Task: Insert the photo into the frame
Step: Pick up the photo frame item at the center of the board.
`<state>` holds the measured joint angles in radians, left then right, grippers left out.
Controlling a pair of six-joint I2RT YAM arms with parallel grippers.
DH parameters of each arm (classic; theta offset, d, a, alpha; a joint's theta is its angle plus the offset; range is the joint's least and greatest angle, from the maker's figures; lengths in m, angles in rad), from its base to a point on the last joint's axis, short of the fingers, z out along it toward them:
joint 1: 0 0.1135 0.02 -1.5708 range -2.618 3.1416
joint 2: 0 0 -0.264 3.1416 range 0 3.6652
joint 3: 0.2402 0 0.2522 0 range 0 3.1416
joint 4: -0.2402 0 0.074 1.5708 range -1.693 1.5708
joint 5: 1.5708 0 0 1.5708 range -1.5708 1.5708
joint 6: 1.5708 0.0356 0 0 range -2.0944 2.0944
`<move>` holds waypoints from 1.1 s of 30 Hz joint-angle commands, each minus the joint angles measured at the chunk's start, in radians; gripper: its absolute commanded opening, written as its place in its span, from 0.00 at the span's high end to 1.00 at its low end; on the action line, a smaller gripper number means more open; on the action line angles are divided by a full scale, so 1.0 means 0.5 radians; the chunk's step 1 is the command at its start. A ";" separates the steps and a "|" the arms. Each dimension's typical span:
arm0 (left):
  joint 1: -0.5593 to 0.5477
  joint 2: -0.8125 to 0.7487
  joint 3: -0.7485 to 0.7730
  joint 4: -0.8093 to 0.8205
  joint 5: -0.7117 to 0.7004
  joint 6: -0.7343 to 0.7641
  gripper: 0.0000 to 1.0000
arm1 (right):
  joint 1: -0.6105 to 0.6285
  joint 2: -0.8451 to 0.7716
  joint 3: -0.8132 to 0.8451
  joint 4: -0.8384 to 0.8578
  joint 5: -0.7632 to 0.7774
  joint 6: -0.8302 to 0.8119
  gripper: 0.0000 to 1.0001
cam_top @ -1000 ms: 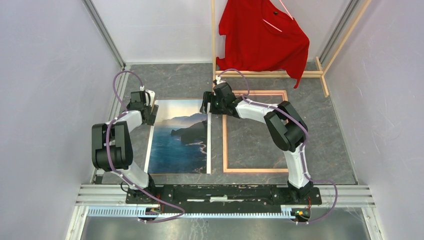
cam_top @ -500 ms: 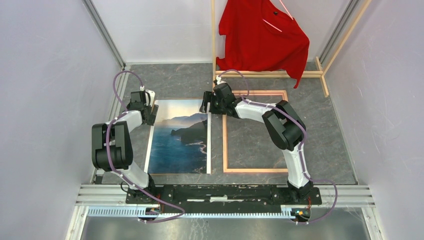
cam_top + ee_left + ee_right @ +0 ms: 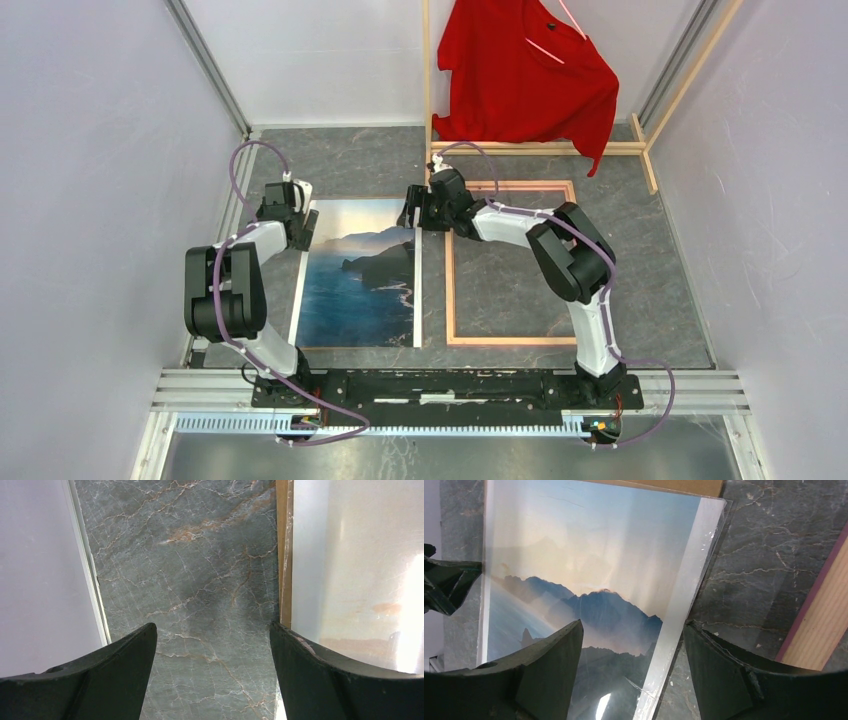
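Note:
The photo (image 3: pixel 360 275), a coastal seascape, lies picture side up on the table, left of centre. The frame (image 3: pixel 450 290), a thin light-wood rectangle, lies to its right, with table showing through it. My left gripper (image 3: pixel 298 228) hovers open at the photo's far left corner. In the left wrist view its jaws (image 3: pixel 212 627) stand over bare table, with the photo (image 3: pixel 360 570) just to their right. My right gripper (image 3: pixel 412 212) is open at the photo's far right corner. In the right wrist view its jaws (image 3: pixel 632 625) straddle the photo's (image 3: pixel 589 555) white right edge. The frame (image 3: pixel 824 625) lies further right.
A brown backing board (image 3: pixel 664 485) peeks out beneath the photo, and its edge (image 3: pixel 284 555) shows along the photo's left side. A wooden clothes rack (image 3: pixel 540 148) with a red shirt (image 3: pixel 525 75) stands at the back. White walls close in on the left (image 3: pixel 100 200) and right (image 3: pixel 770 200).
My right gripper has edged slightly toward the near side at the photo's corner. The left gripper has barely moved. Photo and frame lie as before.

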<state>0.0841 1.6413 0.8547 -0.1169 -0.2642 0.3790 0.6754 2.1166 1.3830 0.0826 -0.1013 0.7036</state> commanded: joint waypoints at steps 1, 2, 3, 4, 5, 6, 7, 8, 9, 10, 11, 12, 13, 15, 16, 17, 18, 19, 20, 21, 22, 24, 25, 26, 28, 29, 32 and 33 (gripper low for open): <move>-0.025 0.045 -0.069 -0.085 0.031 -0.001 0.10 | 0.027 -0.176 -0.031 0.122 -0.017 0.000 0.20; -0.028 0.048 -0.069 -0.088 0.028 0.000 0.10 | 0.030 -0.190 -0.040 0.141 -0.024 0.000 0.20; -0.029 0.052 -0.071 -0.086 0.028 -0.003 0.10 | 0.033 -0.202 -0.046 0.165 -0.032 0.002 0.20; -0.029 0.055 -0.073 -0.085 0.029 -0.003 0.10 | 0.040 -0.207 -0.049 0.184 -0.052 0.006 0.20; -0.030 0.056 -0.076 -0.087 0.030 -0.004 0.10 | 0.041 -0.209 -0.045 0.201 -0.075 0.012 0.20; -0.029 0.057 -0.077 -0.087 0.029 -0.005 0.10 | 0.042 -0.204 -0.045 0.214 -0.101 0.021 0.20; -0.029 0.056 -0.076 -0.085 0.031 -0.003 0.10 | 0.043 -0.199 -0.039 0.217 -0.118 0.030 0.20; -0.029 0.056 -0.077 -0.086 0.030 -0.003 0.10 | 0.044 -0.196 -0.033 0.214 -0.122 0.034 0.20; -0.030 0.056 -0.076 -0.085 0.033 -0.005 0.10 | 0.044 -0.199 -0.035 0.211 -0.117 0.039 0.20; -0.029 0.057 -0.076 -0.089 0.036 -0.001 0.10 | 0.045 -0.204 -0.041 0.214 -0.117 0.040 0.20; -0.030 0.056 -0.072 -0.093 0.038 -0.003 0.10 | 0.043 -0.205 -0.046 0.218 -0.119 0.045 0.20; -0.028 0.056 -0.065 -0.099 0.041 -0.003 0.10 | 0.046 -0.209 -0.050 0.222 -0.132 0.047 0.21; -0.030 0.055 -0.065 -0.103 0.045 -0.003 0.10 | 0.047 -0.217 -0.061 0.241 -0.154 0.057 0.21; -0.029 0.052 -0.065 -0.105 0.047 -0.003 0.10 | 0.048 -0.239 -0.101 0.320 -0.231 0.088 0.22; -0.030 0.051 -0.062 -0.108 0.047 -0.003 0.10 | 0.051 -0.263 -0.138 0.388 -0.272 0.121 0.22; -0.029 0.052 -0.060 -0.112 0.047 -0.004 0.10 | 0.051 -0.284 -0.187 0.486 -0.330 0.151 0.22; -0.030 0.050 -0.061 -0.113 0.048 -0.003 0.10 | 0.051 -0.317 -0.235 0.563 -0.368 0.181 0.23; -0.030 0.049 -0.062 -0.113 0.048 -0.003 0.10 | 0.050 -0.348 -0.266 0.620 -0.396 0.200 0.23; -0.028 0.049 -0.065 -0.114 0.048 -0.004 0.10 | 0.047 -0.371 -0.302 0.690 -0.432 0.219 0.23; -0.028 0.046 -0.068 -0.113 0.052 -0.003 0.10 | 0.045 -0.397 -0.339 0.764 -0.469 0.246 0.23; -0.030 0.046 -0.068 -0.113 0.053 -0.003 0.10 | 0.043 -0.416 -0.376 0.834 -0.506 0.286 0.23; -0.029 0.043 -0.071 -0.115 0.056 -0.006 0.10 | 0.027 -0.453 -0.453 1.005 -0.585 0.379 0.23; -0.029 0.042 -0.071 -0.113 0.057 -0.006 0.10 | 0.020 -0.460 -0.492 1.105 -0.628 0.440 0.23; -0.030 0.043 -0.068 -0.114 0.057 -0.006 0.10 | 0.012 -0.463 -0.520 1.187 -0.659 0.488 0.23; -0.029 0.043 -0.068 -0.117 0.058 -0.009 0.10 | 0.007 -0.450 -0.553 1.326 -0.719 0.566 0.24; -0.030 0.043 -0.065 -0.118 0.057 -0.009 0.10 | 0.004 -0.433 -0.555 1.350 -0.743 0.592 0.24; -0.028 0.035 -0.065 -0.125 0.059 -0.009 0.10 | 0.004 -0.383 -0.573 1.433 -0.807 0.664 0.24; -0.030 0.034 -0.062 -0.128 0.059 -0.012 0.10 | 0.003 -0.361 -0.576 1.445 -0.829 0.683 0.24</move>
<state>0.0772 1.6413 0.8497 -0.1104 -0.2966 0.3790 0.6685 1.9194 1.1080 0.6537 -0.4046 0.9565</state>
